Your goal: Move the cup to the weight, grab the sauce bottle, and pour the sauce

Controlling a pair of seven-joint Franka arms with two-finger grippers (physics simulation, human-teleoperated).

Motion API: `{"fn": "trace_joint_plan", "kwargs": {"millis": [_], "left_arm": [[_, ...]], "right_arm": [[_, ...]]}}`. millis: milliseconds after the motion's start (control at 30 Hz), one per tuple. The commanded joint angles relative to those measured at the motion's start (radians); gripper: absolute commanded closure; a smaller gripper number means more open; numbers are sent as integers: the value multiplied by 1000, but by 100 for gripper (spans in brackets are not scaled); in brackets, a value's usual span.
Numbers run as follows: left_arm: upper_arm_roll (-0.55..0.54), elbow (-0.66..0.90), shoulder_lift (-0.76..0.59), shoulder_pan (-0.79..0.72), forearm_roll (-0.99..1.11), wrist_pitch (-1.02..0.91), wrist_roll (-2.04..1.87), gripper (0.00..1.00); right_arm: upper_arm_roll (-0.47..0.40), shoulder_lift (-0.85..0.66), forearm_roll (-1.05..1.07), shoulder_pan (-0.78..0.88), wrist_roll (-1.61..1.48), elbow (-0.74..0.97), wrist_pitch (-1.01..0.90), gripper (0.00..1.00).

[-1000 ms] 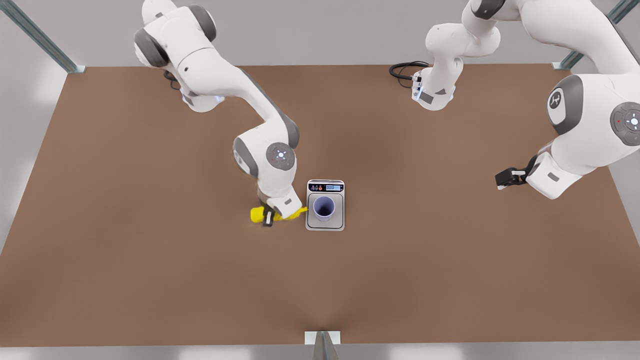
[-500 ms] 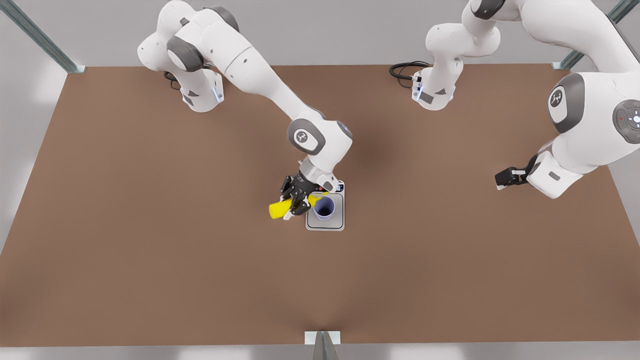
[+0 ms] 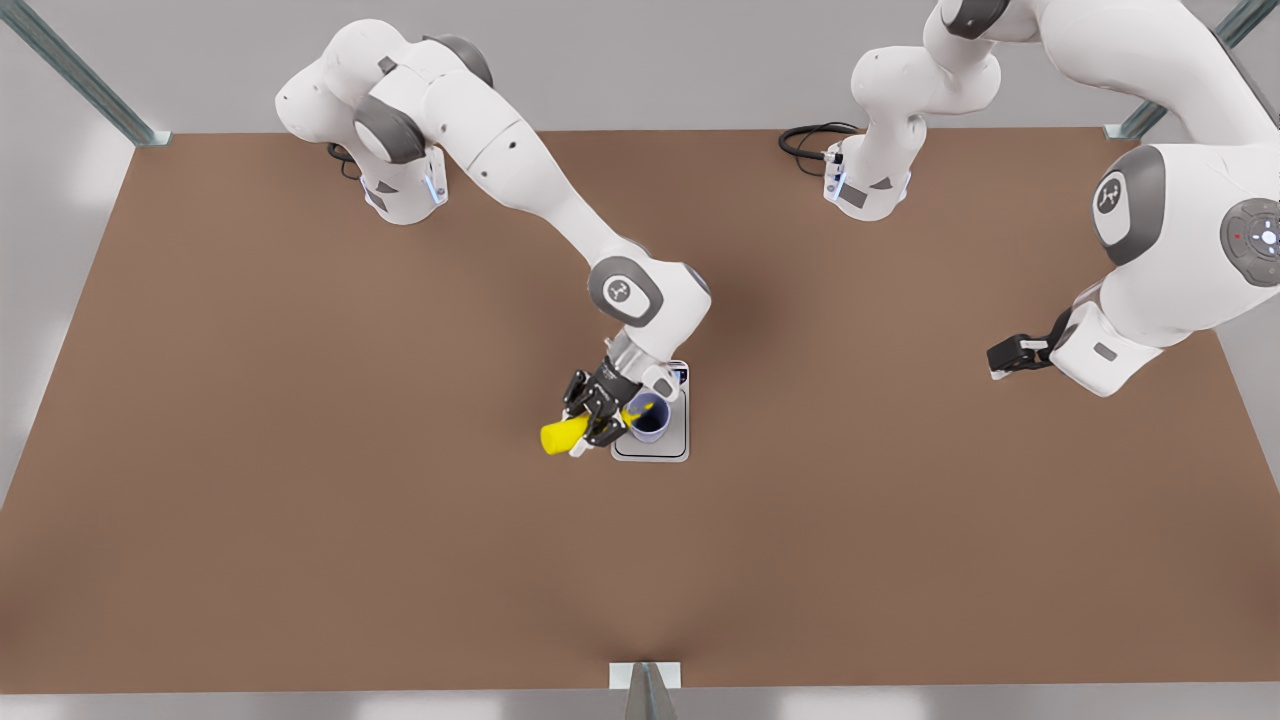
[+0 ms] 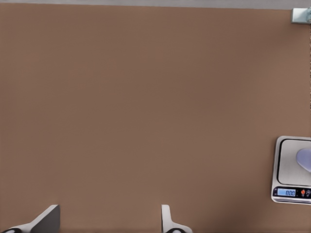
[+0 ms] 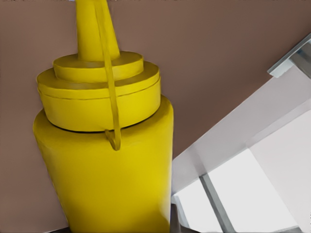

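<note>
The pale lavender cup [image 3: 652,424] stands upright on the silver-grey weight [image 3: 652,451] at the table's middle. My right gripper [image 3: 598,414] is shut on the yellow sauce bottle [image 3: 561,437], held above the table and tilted. Its nozzle points over the cup's rim and its base sticks out toward the front view's left. The right wrist view looks along the sauce bottle [image 5: 107,170] toward its nozzle. My left gripper [image 3: 1004,357] waits open above bare table at the front view's right. In the left wrist view my left gripper [image 4: 108,224] is far from the weight [image 4: 290,167] and cup [image 4: 305,158].
The brown table [image 3: 300,500] spreads wide on all sides of the weight. Both arm bases [image 3: 405,190] stand at the far edge, with a black cable [image 3: 805,140] by one. A metal bracket [image 3: 645,678] sits at the near edge.
The right arm moved the already tipped sauce bottle from beside the weight and brought its nozzle over the cup. The left arm barely moved.
</note>
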Motion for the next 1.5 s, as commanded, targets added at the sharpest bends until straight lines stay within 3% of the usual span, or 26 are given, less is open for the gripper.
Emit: {"fn": "trace_joint_plan", "kwargs": {"millis": [0, 200, 300, 500, 833, 1100, 1300, 1467], "left_arm": [[-1, 0, 0, 1, 1, 0, 0, 0], [-1, 8, -2, -11, 3, 5, -18, 0], [-3, 8, -2, -11, 3, 3, -17, 0], [-3, 8, -2, -19, 12, 5, -18, 0], [-1, 58, 29, -30, 14, 0, -31, 0], [-1, 55, 28, -36, 23, 0, -55, 0], [-1, 57, 35, -37, 31, 8, -69, 0], [-1, 57, 35, -39, 31, 8, -71, 0]], "right_arm": [[0, 0, -1, 1, 0, 0, 0, 45], [0, -11, 19, -11, -5, 23, -14, 45], [0, -37, 129, -68, -8, 26, -9, 45], [-2, -87, 454, -166, -138, 24, 43, 45], [-64, -164, 1151, -507, -810, -78, 247, 45], [-64, -123, 1740, -706, -1407, -195, 249, 45], [-55, -58, 2005, -795, -1504, -258, 173, 45], [-52, -63, 2076, -823, -1609, -359, 92, 45]]}}
